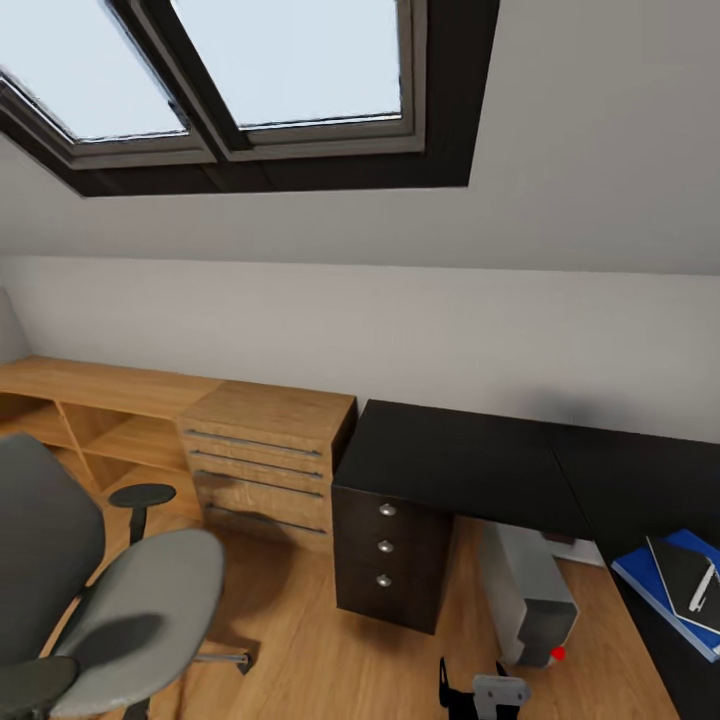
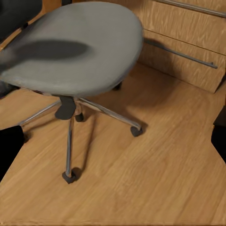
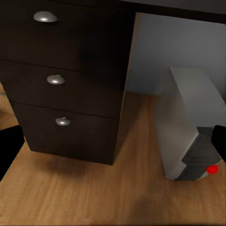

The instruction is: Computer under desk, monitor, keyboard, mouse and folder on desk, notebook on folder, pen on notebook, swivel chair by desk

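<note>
1. Nearest you, at the bottom edge of the head view, sits an end effector (image 1: pixel 487 692), most likely the right one. Its fingers stick up into the frame, so you can tell that they are apart. The dark shapes at the edges of the two wrist views are the fingers, wide apart, so both grippers are open.

2. Just beyond it the computer (image 1: pixel 527 588) stands on the wood floor (image 1: pixel 330 650) under the desk (image 1: pixel 455 462), beside the black drawer unit (image 1: pixel 388 545). Its long axis runs back toward the wall, and the front with the red dot faces you. That part of the task looks done.

3. On your left is the swivel chair (image 1: pixel 135 610); the left wrist view looks down on its grey seat (image 2: pixel 70 44) and chrome legs (image 2: pixel 106 112). The seat is bare. It stands off from the desk, in front of the light wood cabinet (image 1: pixel 265 462), so judge this the piece left to move. It lies left of the end effector, nearer your left arm, and needs to roll rightward toward the drawer unit.

4. Far right, on the desk's side wing, the blue folder (image 1: pixel 650 580) lies flat with the dark notebook (image 1: pixel 688 580) on it and the white pen (image 1: pixel 704 588) on top, the pen's length pointing roughly away from you.
</note>
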### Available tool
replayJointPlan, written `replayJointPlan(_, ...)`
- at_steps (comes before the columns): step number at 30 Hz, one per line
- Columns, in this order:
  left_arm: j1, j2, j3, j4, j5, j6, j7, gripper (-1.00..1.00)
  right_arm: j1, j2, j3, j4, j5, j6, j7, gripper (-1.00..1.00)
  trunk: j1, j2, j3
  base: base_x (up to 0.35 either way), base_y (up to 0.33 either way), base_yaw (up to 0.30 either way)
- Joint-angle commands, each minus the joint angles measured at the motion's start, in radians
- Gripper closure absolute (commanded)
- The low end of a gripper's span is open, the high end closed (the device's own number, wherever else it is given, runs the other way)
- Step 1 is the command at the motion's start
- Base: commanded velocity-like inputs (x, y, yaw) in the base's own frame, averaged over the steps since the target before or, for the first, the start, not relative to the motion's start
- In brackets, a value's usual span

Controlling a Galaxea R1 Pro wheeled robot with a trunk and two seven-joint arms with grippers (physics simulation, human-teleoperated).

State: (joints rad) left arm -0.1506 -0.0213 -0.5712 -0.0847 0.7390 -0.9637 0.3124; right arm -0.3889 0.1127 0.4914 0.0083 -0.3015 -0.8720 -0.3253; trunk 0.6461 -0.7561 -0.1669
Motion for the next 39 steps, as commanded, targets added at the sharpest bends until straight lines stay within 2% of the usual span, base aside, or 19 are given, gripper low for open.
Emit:
replayJointPlan(1,-0.001,0.000,-0.009,0.000,0.000,-0.001,0.010,-1.00,-0.001,0.000,0.009,0.001,-0.005,-0.002,-0.005,-1.00,0.000,-0.001,-0.002,-0.302,0.129,0.268)
replayJointPlan(16,-0.001,0.000,-0.008,0.000,0.000,-0.001,0.010,-1.00,-0.001,0.011,0.009,0.004,-0.004,-0.004,-0.005,-1.00,0.000,-0.001,-0.002,-0.251,0.077,0.276)
replayJointPlan(22,-0.001,0.002,-0.007,0.002,0.000,-0.001,0.010,-1.00,-0.001,0.014,0.009,0.012,-0.001,-0.005,-0.005,-1.00,0.000,-0.001,-0.002,-0.095,0.049,0.278)
replayJointPlan(31,-0.001,0.001,-0.007,0.002,0.000,-0.001,0.011,-1.00,0.000,0.010,0.007,0.013,0.059,-0.004,-0.005,-1.00,0.000,-0.001,-0.002,-0.003,0.001,0.278)
replayJointPlan(39,-0.001,0.000,-0.006,0.003,0.002,-0.002,0.016,-1.00,0.001,0.008,0.007,0.013,0.069,-0.004,-0.005,-1.00,0.000,-0.001,-0.002,0.000,0.000,0.280)
